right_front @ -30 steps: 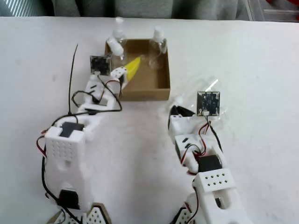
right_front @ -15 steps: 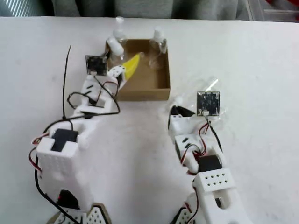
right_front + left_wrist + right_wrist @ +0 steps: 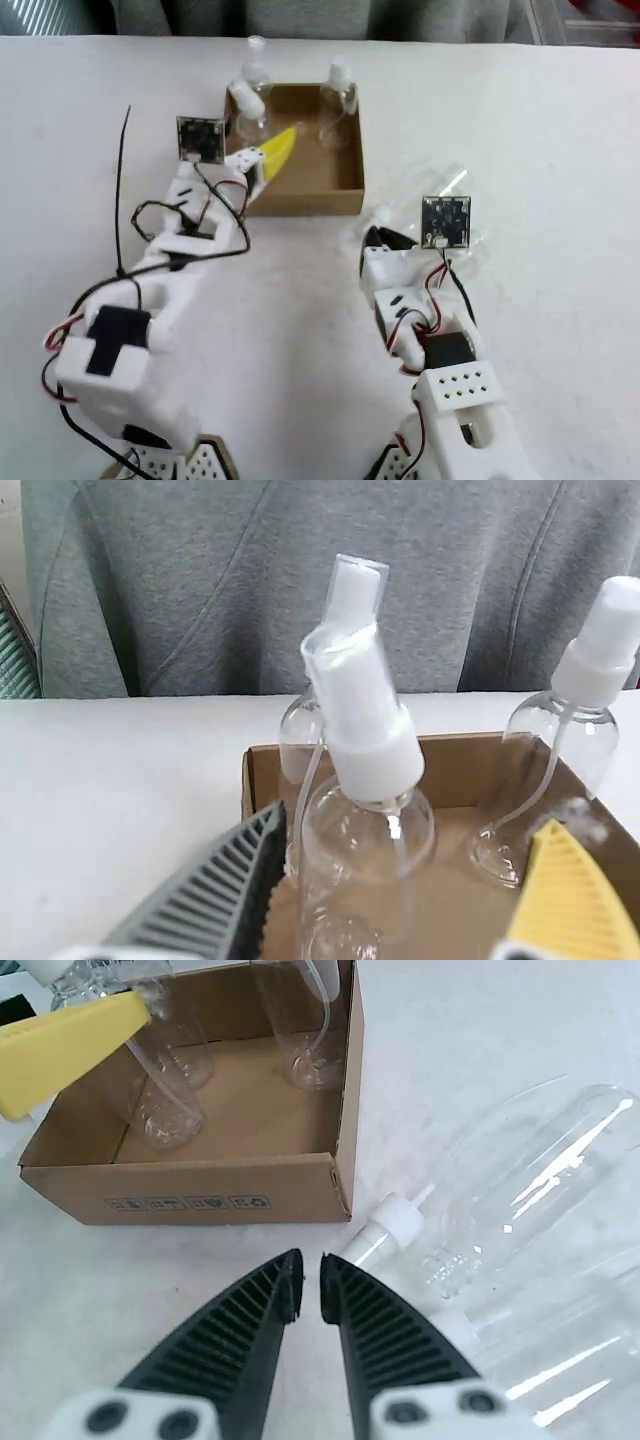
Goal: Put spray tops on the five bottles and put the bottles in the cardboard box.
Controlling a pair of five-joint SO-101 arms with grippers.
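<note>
On the left, the left pincer (image 3: 410,825) is reached over the left wall of the box (image 3: 310,205). Its jaws are spread wide and nothing is gripped. The first bottle (image 3: 365,855) is seen between the jaws, capped with a spray top and standing roughly upright on the box floor. The grey jaw is close beside the bottle, while the yellow jaw is held clearly apart from it. That stance suits either a release or a grasp not yet made; which one cannot be told.

Just beyond this pincer, the second bottle (image 3: 300,730) is found at the far corner of the box, also capped. Whether it stands inside the wall or just behind it cannot be told. Past the yellow jaw, the third bottle (image 3: 540,725) stands capped inside the box.

Further right, the right pincer (image 3: 310,1265) is held low over the table (image 3: 540,110), just short of the box's near corner. Its jaws are almost closed, with only a thin slit left, and nothing is held. A loose spray top (image 3: 392,1222) lies just ahead of its tips, tube pointing away. Beside that top, two uncapped bottles (image 3: 530,1190) lie on their sides, a little apart. The pincer seems to be placed there because these are next to be capped.

By this count, three bottles are done or nearly so, and two are left.
</note>
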